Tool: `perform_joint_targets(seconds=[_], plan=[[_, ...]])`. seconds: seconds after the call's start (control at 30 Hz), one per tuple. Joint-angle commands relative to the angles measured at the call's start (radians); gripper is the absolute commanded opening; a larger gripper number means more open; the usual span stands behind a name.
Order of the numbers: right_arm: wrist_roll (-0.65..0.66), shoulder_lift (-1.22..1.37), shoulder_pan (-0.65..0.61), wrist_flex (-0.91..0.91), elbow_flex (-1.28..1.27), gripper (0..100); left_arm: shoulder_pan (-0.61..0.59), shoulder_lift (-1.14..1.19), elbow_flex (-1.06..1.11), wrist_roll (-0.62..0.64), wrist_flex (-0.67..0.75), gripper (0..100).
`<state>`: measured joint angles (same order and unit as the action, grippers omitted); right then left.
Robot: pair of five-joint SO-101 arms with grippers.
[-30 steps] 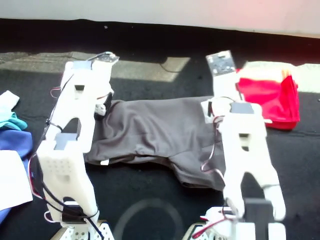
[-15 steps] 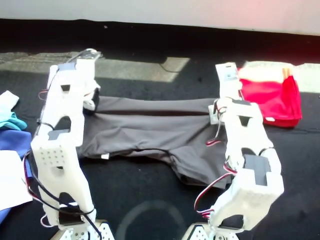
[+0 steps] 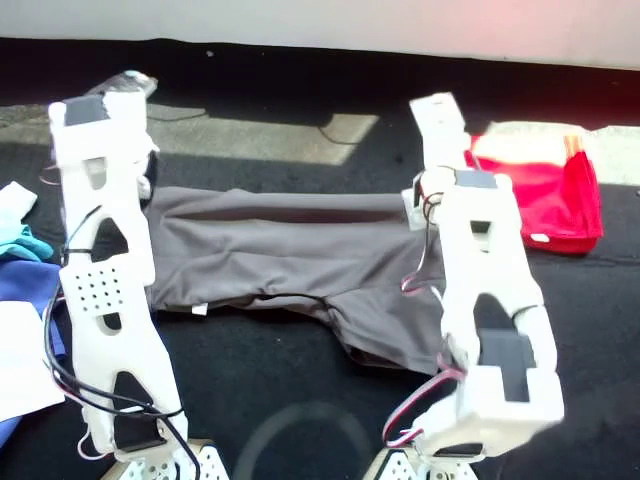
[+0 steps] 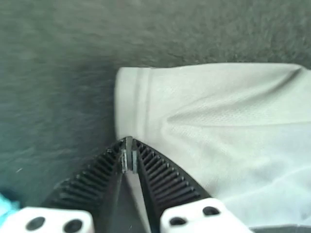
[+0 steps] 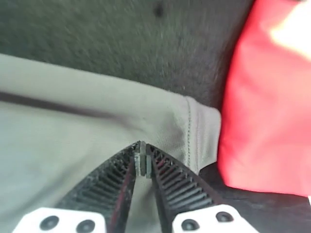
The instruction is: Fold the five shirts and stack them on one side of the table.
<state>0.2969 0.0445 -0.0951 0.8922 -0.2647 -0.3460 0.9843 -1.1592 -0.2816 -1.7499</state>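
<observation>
Here, the left gripper [image 4: 129,156] is seen clenched, its ribbed jaws brought together on a stitched edge of the grey shirt [image 4: 218,126], just by one corner of the fabric. The right gripper [image 5: 141,161] is likewise clamped on the grey shirt [image 5: 73,121], its tips pinched on the cloth just beside a seamed hem at the opposite end. Between the two holds the grey shirt [image 3: 290,258] is stretched out sideways across the middle of the dark table [image 3: 300,400] — the far edge is drawn nearly straight, while the near edge is left uneven, with a flap hanging towards the right arm [image 3: 485,290]. A long fold line is seen running along the fabric just inside the far edge.

The left arm [image 3: 100,250] is raised over the shirt's left end, and part of that end is hidden by it. Just beyond the right gripper a red shirt [image 5: 267,97] is laid on the table, close to the grey hem but apart from it. From above, the red shirt [image 3: 545,195] is seen folded at the table's right side, with a patch of bright sunlight falling across its far edge. At the left edge of the table a blue shirt [image 3: 25,285], a teal shirt [image 3: 25,243] and a white cloth [image 3: 20,360] are heaped together — well apart from the red one.
</observation>
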Motion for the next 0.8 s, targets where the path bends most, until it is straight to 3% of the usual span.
perform_joint_targets(seconds=[0.0, 0.23, 0.4, 0.5, 0.77], plan=[[-0.008, -0.223, -0.051, 0.008, -0.127, 0.6, -0.008, -0.021, -0.085, 0.005, -0.026, 1], [0.0, -0.568, -0.223, 0.005, -0.547, 0.6, 0.085, -0.021, -0.05, 0.005, -0.021, 1], [0.002, -0.687, -0.277, 0.004, -0.727, 0.7, 0.122, 0.025, -0.051, 0.005, 0.028, 1], [0.009, -0.69, -0.278, -0.013, -0.792, 0.7, 0.116, 0.114, -0.05, 0.005, 0.049, 1], [0.189, -0.7, -0.278, -0.059, -1.02, 0.7, 0.021, 0.228, -0.079, 0.005, 0.046, 1]])
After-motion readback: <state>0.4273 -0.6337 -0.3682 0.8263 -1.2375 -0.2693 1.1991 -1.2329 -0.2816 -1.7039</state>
